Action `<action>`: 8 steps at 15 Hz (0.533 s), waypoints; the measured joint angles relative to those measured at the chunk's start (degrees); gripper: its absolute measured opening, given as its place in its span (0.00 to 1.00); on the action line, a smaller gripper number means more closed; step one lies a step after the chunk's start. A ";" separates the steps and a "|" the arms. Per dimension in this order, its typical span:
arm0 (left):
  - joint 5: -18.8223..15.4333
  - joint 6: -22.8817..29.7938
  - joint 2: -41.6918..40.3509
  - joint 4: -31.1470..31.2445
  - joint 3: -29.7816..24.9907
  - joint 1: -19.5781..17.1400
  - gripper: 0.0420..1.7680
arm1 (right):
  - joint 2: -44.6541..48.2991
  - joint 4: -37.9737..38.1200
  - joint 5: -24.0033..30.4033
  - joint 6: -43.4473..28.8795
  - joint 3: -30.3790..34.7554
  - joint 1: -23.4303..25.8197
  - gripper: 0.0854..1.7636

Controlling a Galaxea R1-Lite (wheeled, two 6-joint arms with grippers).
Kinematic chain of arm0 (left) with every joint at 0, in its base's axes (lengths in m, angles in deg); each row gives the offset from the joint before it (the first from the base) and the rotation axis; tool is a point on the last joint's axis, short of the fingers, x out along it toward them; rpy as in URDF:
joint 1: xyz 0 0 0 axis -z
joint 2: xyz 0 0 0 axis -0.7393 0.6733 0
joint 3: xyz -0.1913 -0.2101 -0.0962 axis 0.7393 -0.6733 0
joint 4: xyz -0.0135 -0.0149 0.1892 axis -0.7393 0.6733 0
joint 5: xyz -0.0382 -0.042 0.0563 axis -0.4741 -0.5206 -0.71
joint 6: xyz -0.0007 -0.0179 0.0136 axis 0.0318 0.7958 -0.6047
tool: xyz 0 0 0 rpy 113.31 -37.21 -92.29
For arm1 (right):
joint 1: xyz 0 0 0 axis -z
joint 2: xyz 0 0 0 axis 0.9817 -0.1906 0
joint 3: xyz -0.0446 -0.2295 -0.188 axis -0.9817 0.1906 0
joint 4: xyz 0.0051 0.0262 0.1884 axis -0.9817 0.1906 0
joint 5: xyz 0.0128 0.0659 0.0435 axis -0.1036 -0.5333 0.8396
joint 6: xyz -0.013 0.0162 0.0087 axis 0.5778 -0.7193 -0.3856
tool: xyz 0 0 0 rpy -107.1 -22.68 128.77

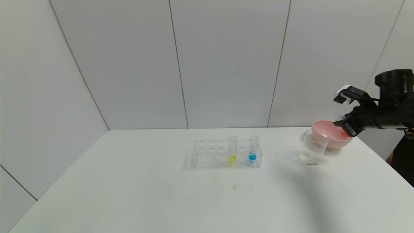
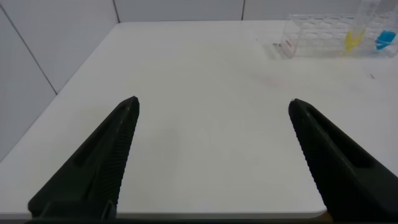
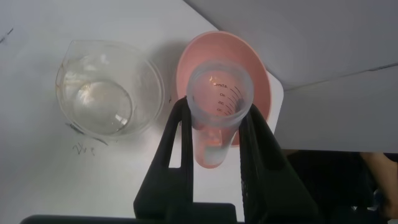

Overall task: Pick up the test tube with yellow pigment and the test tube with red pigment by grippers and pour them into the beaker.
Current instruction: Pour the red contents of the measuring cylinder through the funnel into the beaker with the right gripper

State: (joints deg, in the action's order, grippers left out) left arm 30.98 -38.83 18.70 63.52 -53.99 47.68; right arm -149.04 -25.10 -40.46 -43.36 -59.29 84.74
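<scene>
Right gripper (image 3: 214, 140) fingers (image 3: 177, 140) clamp red tube (image 3: 214, 106).

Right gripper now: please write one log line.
right gripper: shut on red tube, above pink bowl | beaker: beside bowl | yellow tube: in rack

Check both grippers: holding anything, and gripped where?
Right gripper holds the red-pigment test tube around its body, over the pink bowl. Left gripper is open and empty.

Matt white tabletop (image 1: 161, 194). Clear glossy glass beaker (image 3: 109, 87). Smooth pink plastic bowl (image 3: 255, 68). Transparent plastic rack (image 1: 210, 155). Matt black right claw (image 3: 217, 134) with ribbed fingers grips a frosted tube (image 3: 217, 106).
</scene>
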 joint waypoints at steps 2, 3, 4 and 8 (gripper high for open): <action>0.00 0.00 0.00 0.00 0.00 0.00 0.97 | -0.90 5.17 -0.68 1.43 -2.26 -0.44 0.24; 0.00 0.02 0.00 0.00 0.00 0.00 0.97 | -1.16 7.50 -0.71 2.19 -3.52 -0.55 0.24; 0.00 0.02 0.00 0.00 0.00 0.00 0.97 | -1.34 9.83 -0.71 4.06 -5.06 -0.59 0.24; 0.00 0.02 0.00 0.00 0.00 0.00 0.97 | -1.65 22.20 -0.76 9.36 -11.59 -0.63 0.24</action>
State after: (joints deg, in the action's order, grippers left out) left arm 30.98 -38.80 18.70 63.52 -53.99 47.68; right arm -150.69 -2.90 -41.22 -33.99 -70.88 84.11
